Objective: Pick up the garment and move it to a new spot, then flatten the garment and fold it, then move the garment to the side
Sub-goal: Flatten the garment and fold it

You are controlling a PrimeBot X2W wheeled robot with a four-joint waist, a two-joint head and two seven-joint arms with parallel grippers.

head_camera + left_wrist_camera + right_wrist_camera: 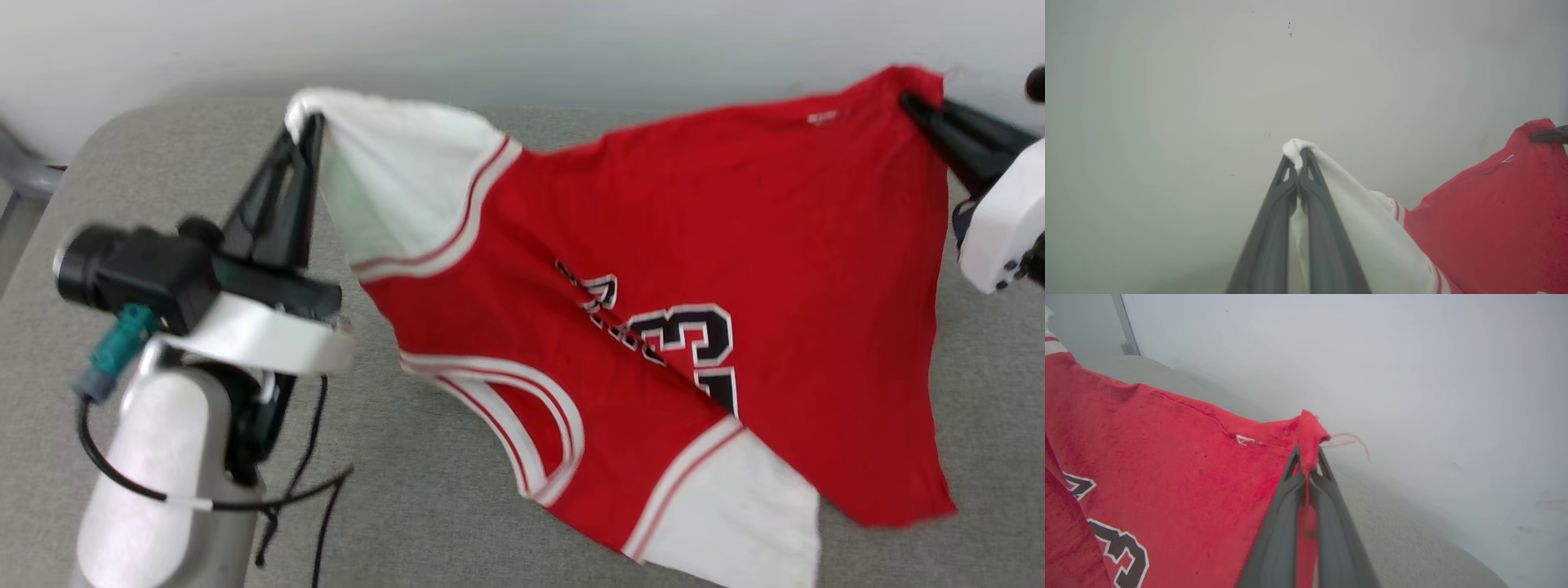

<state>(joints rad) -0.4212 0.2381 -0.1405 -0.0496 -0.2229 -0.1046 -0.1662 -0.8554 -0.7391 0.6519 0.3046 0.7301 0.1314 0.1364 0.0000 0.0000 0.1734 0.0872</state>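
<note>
The garment [653,269] is a red jersey T-shirt with white sleeves and black "33" lettering, stretched in the air between my two grippers above a grey cushioned surface. My left gripper [309,131] is shut on a white sleeve [1347,212] at the upper left of the head view. At the upper right my right gripper [913,102] is shut on a red corner of the hem [1306,433]. The shirt's lower part, with the other white sleeve [735,514], sags down to the surface. The left wrist view shows my left gripper [1300,157] pinching white cloth.
The grey cushioned surface [408,474] spreads under the shirt, with a rounded far left corner. A pale wall [522,41] stands right behind it. A grey metal frame [20,175] shows past the left edge.
</note>
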